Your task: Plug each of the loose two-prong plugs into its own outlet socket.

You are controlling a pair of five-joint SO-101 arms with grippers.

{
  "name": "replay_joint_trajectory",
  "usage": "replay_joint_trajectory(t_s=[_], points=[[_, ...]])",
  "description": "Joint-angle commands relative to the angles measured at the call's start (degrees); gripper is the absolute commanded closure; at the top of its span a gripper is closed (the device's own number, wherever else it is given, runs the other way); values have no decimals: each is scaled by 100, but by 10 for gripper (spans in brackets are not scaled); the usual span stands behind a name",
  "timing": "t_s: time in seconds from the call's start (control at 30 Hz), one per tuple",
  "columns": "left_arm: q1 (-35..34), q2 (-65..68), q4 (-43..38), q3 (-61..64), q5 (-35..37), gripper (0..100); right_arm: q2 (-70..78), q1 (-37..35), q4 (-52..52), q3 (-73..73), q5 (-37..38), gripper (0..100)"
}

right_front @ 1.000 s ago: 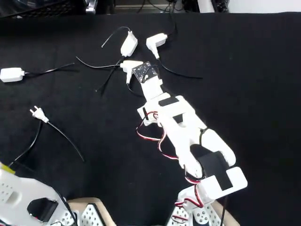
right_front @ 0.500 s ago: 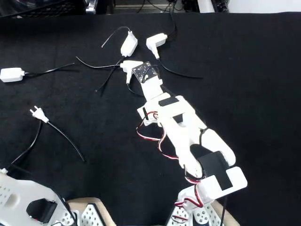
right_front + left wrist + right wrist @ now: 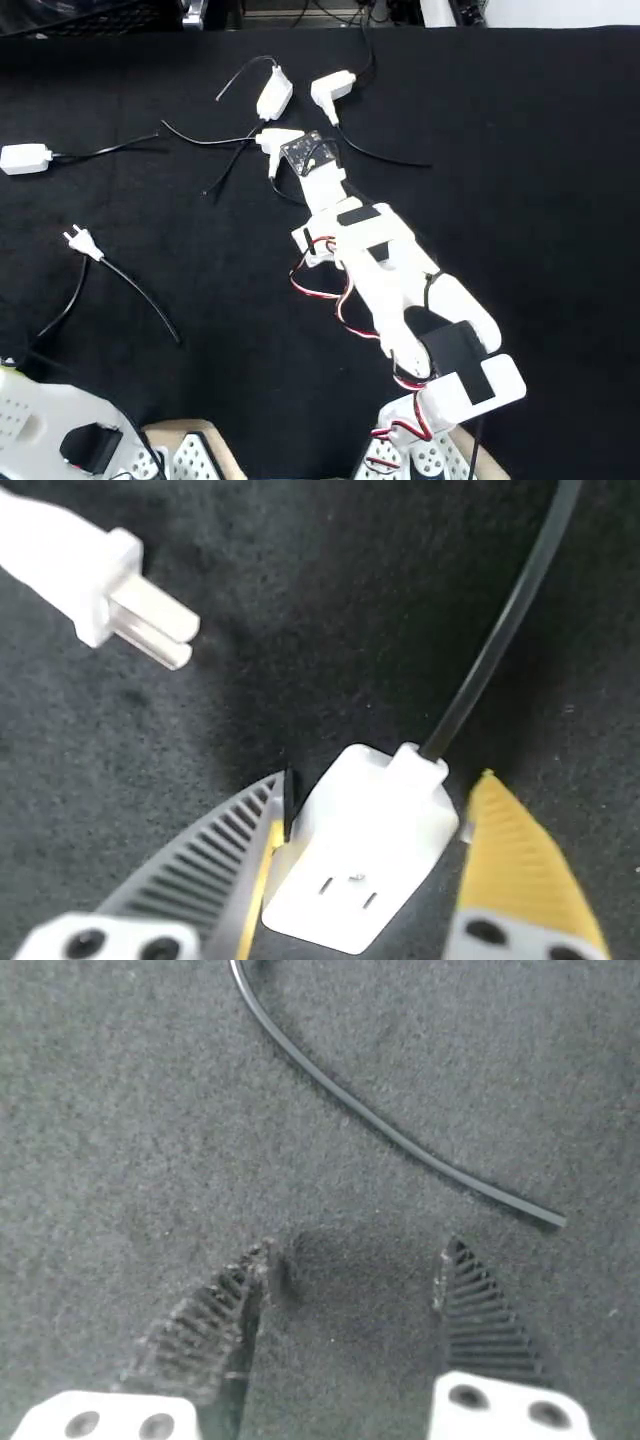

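In the left wrist view we see the left gripper [image 3: 383, 780] wide open, with its two fingers standing on both sides of a white outlet socket [image 3: 365, 855] that lies on the black cloth [image 3: 300, 630]. The grey finger seems to touch the socket's edge and the yellow one is just beside it, so we cannot say there is a real grip. The socket's slots face the camera, and its black cable [image 3: 500, 630] runs out of the frame. Near it lies a white two-prong plug [image 3: 100, 580], its rear part cut off by the frame. In the high view this arm is cut off at the lower left corner, so the fingers are out of sight there. A white piece [image 3: 275, 96] and a second white piece [image 3: 333, 88] are too small for us to say whether each is a plug or a socket. A second two-prong plug [image 3: 82, 240] lies well apart. The right gripper [image 3: 357, 1250] is open too, with nothing between its fingers, over bare cloth near a thin black wire [image 3: 380, 1125]. The right arm [image 3: 50, 430] stretches to the middle of the high view.
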Motion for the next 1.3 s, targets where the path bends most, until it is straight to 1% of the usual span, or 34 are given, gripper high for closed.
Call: replay_joint_trajectory(t_s=[0.0, 0.1, 0.13, 0.23, 0.3, 0.4, 0.47, 0.57, 0.63, 0.7, 0.83, 0.9, 0.97, 1.03, 1.17, 1.2, 1.27], points=[[-13, -35, -229, 127, -1512, 809, -22, -70, -9, -242, 53, 743], [66, -35, -246, 101, -1512, 917, -13, -70, -18, -242, 53, 743], [119, -35, -255, 101, -1512, 939, -13, -70, -18, -242, 53, 743], [268, -44, -211, 145, -1495, 950, -13, -70, -18, -251, 53, 743], [418, -44, -62, 136, -1495, 977, -13, -70, -18, -251, 53, 743], [637, -79, 545, 40, -1495, 973, -13, -70, -18, -251, 53, 743], [796, -343, 1231, -207, -1495, 973, -13, -70, -18, -251, 53, 743], [857, -941, 2277, -576, -1538, 971, -13, -70, -18, -251, 53, 743], [866, -1424, 2787, -848, -1538, 971, -13, -70, -18, -251, 53, 743], [866, -1855, 3051, -998, -1538, 971, -4, -70, -18, -251, 53, 743], [1112, -2549, 3147, -1007, -1363, 972, -4, -70, -18, -242, 53, 743], [1367, -2813, 3077, -769, -756, 972, -22, -70, -9, -242, 53, 743], [1842, -3033, 2716, -418, 132, 972, -22, -70, 0, -242, 53, 743], [2343, -3305, 2057, 22, 1099, 972, -22, -62, 0, -242, 53, 743], [3389, -4035, 343, 1147, 2822, 972, -22, 18, -9, -242, 53, 743], [3670, -4299, 62, 1411, 3165, 972, -22, 26, -9, -242, 53, 743], [4295, -4932, -246, 1807, 3701, 972, -22, 44, -18, -242, 53, 743]])
